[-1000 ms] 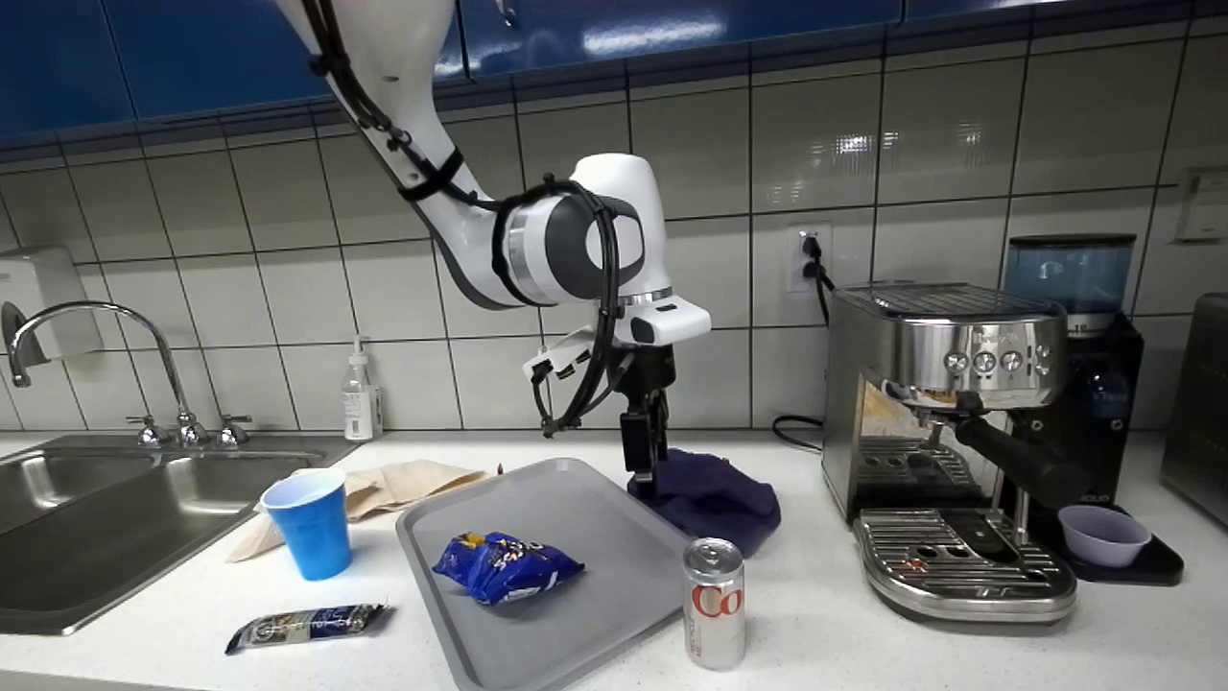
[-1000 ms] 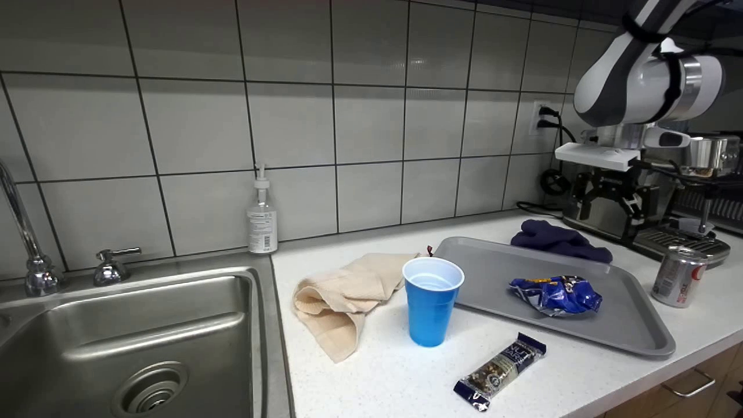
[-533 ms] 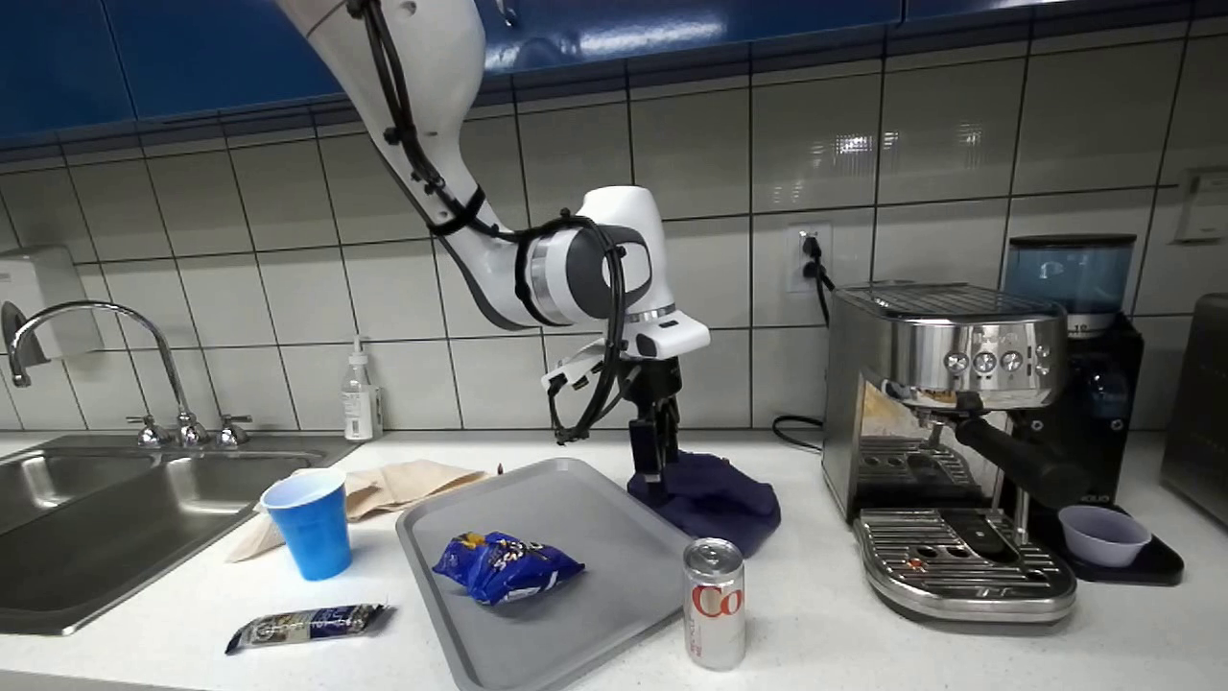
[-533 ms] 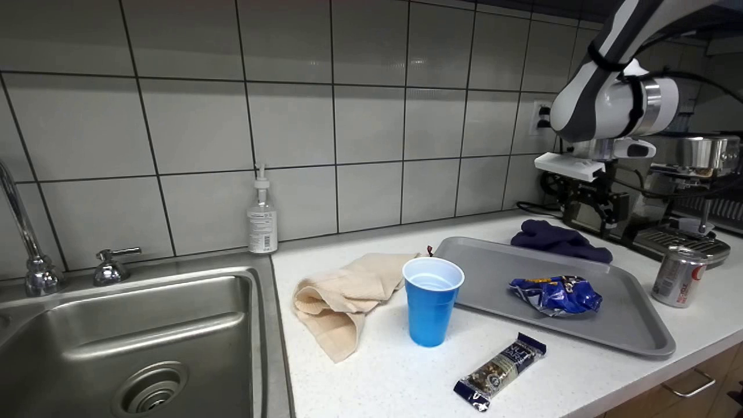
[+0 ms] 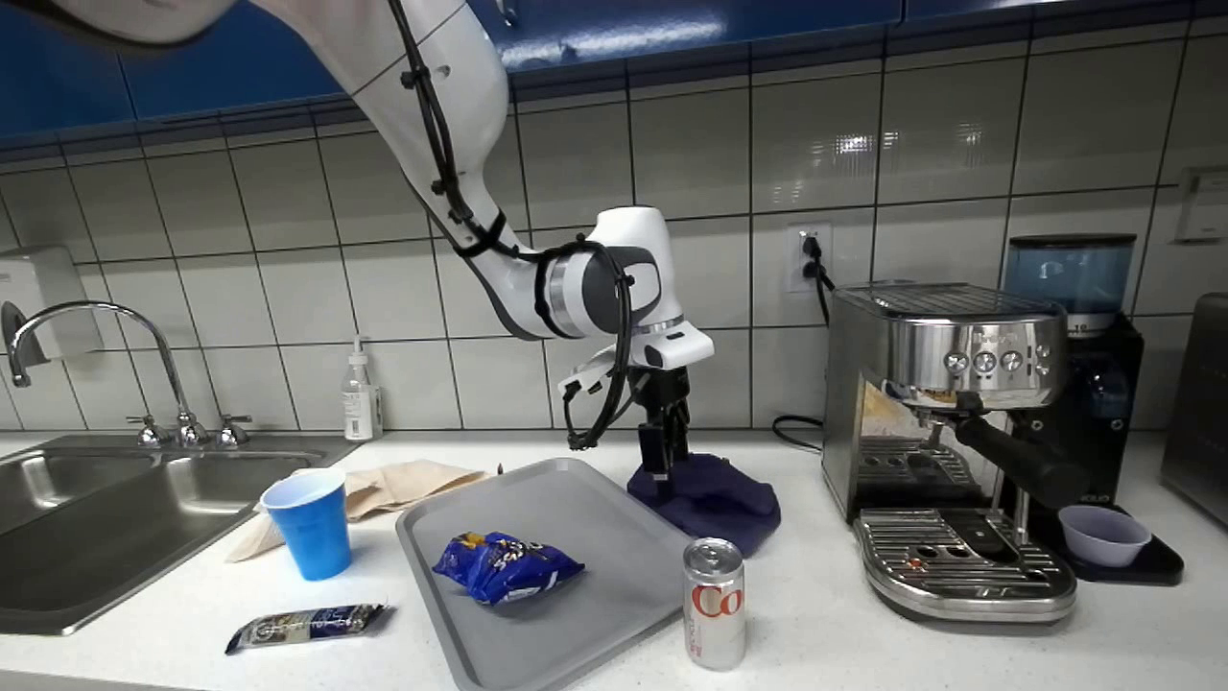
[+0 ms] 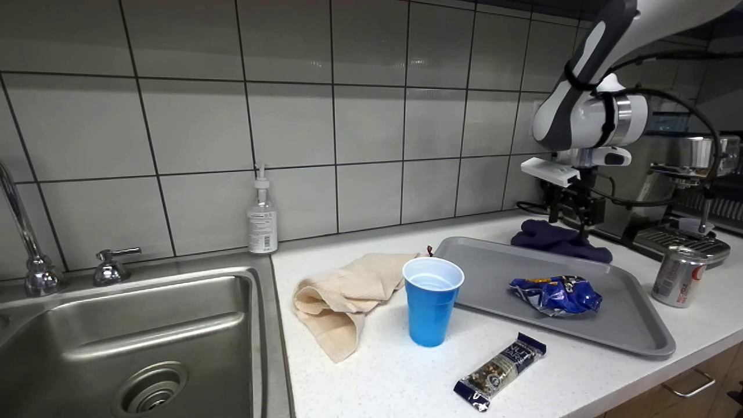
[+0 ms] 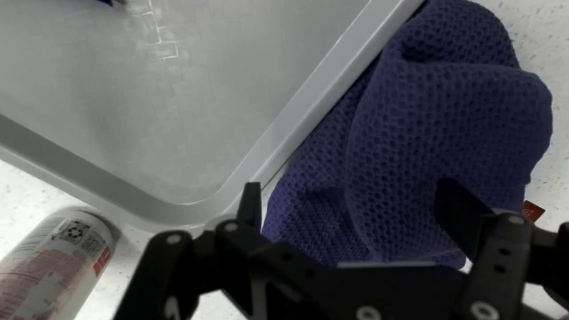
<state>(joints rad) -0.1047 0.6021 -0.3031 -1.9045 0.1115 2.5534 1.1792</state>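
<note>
A crumpled purple cloth with a waffle weave lies against the edge of the grey tray, a small red tag showing beside it. My gripper hangs over the cloth with its jaws wide apart and nothing held. Its left finger appears near the tray's rim, the right one over the cloth; whether they touch it I cannot tell. In both exterior views the gripper points down at the cloth. A silver soda can stands upright by the tray corner. On the tray rests a blue snack bag.
Left of the tray are a blue cup, a wrapped nut bar and a tan cloth, with the sink beyond. An espresso machine stands to the right of the purple cloth; a tiled wall rises behind.
The arm has shifted back toward the wall, bringing the gripper over the purple cloth, and the wrist sits lower. Its jaws stay apart; the objects on the counter have not moved.
</note>
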